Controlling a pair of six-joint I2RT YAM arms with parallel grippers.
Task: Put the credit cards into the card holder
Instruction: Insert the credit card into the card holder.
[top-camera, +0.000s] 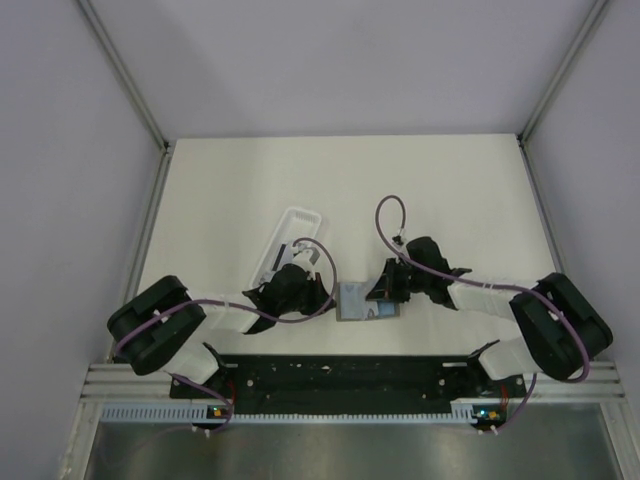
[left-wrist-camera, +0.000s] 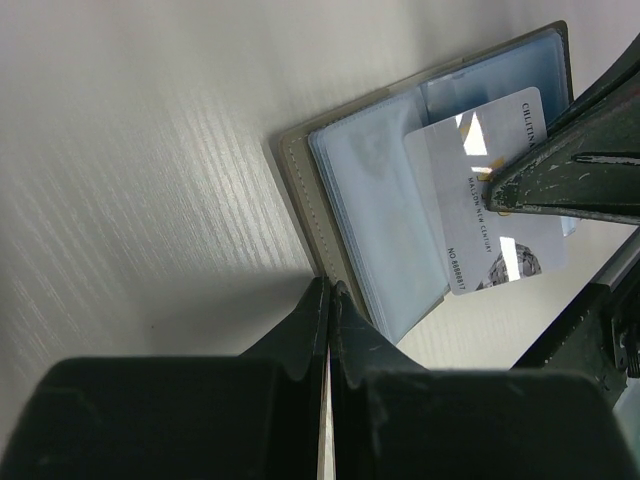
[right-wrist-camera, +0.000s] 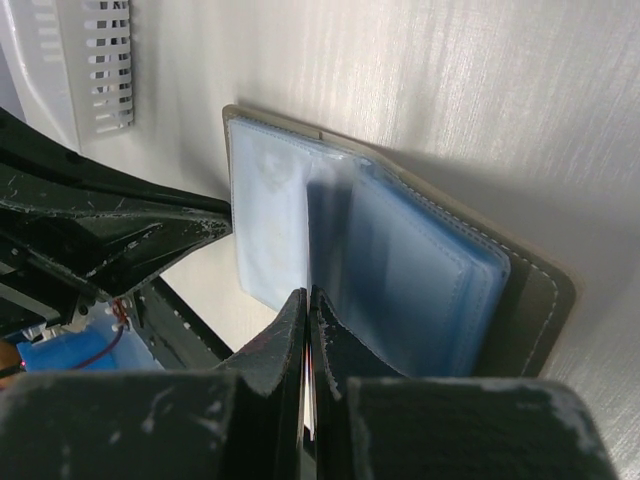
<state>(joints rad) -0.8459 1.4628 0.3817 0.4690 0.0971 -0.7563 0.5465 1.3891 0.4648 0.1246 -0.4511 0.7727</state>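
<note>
Finds card holder lying open on table. Notes right gripper clenched on one credit card, held over the blue pockets, not yet seated. Records left gripper clamped shut on the holder's edge, seemingly pinning it. Judges insertion under way; cannot tell of further cards in white tray.

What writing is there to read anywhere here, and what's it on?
"CHLITINA": credit card, near one edge, maybe cut off.
"NEW CENTURY": same card; the word before is blurred.
"NO 88888": same card; last digits unclear.
Elsewhere: nothing readable.
</note>
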